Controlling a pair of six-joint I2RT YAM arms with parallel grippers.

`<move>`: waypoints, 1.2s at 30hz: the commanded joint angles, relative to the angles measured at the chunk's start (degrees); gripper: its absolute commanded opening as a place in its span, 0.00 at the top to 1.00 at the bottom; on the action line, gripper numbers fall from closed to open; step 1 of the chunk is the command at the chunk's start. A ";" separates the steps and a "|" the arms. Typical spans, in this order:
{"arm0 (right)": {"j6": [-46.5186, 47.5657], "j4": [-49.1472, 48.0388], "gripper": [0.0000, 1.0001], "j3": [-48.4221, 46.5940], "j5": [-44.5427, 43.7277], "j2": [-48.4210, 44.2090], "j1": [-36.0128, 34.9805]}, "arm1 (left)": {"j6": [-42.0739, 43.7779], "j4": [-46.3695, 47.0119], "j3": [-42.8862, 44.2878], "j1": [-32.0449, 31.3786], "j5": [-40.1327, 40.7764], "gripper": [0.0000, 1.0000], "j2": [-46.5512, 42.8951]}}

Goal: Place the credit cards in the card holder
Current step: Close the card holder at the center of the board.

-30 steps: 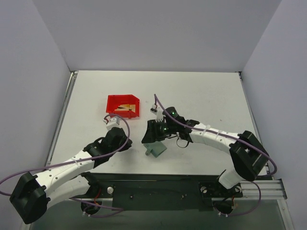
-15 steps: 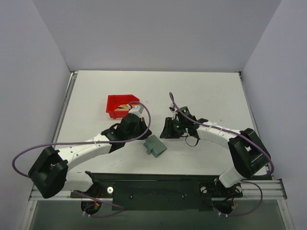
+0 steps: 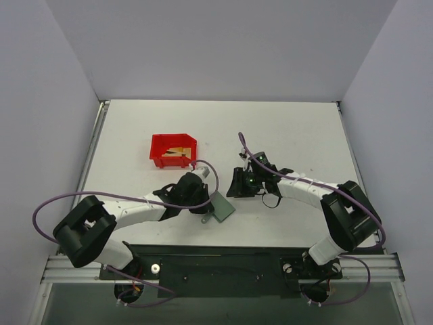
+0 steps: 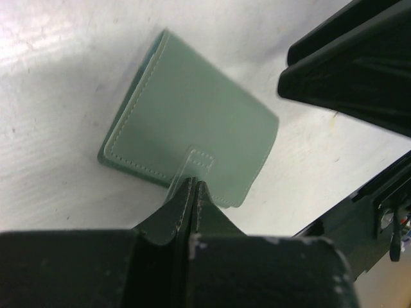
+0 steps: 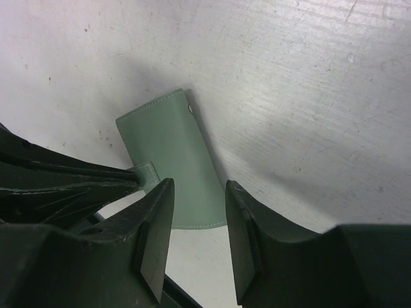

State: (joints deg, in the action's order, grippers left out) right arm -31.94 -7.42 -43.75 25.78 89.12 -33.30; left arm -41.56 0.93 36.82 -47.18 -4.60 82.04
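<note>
Your left gripper (image 4: pixel 191 189) is shut and empty, its tips at the snap tab (image 4: pixel 200 159) of the card holder (image 4: pixel 192 122), which lies folded shut at lower centre of the top view. Your right gripper (image 5: pixel 198 192) hangs just upper right of it, jaws parted, empty. The credit cards (image 3: pixel 177 153) sit upper left in the red bin (image 3: pixel 157 143), count unclear.

On my feed the white, scuffed flat tabletop (image 3: pixel 291 128) carries two things directly: a red plastic open bin (image 3: pixel 169 162) left of centre, and a small grey-green folded wallet (image 3: pixel 223 206) lying flat and shut nearer me, apart from the bin.
</note>
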 commanded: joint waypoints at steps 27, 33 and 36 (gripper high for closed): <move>1.97 -9.19 0.59 0.42 17.72 8.70 -0.62 | -3.09 5.40 -7.11 -0.55 -1.29 1.00 2.51; 4.26 -6.91 0.82 -0.46 15.82 7.04 -3.87 | -3.87 5.58 -7.20 -0.46 0.11 1.00 1.55; 4.70 -3.58 0.95 -0.11 8.25 1.34 -4.84 | -5.20 3.56 -6.85 -0.46 4.07 1.00 -3.44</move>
State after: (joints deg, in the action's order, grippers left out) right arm -28.91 -14.37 -43.53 39.70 96.97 -35.46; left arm -45.52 6.90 30.55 -47.29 -5.61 82.52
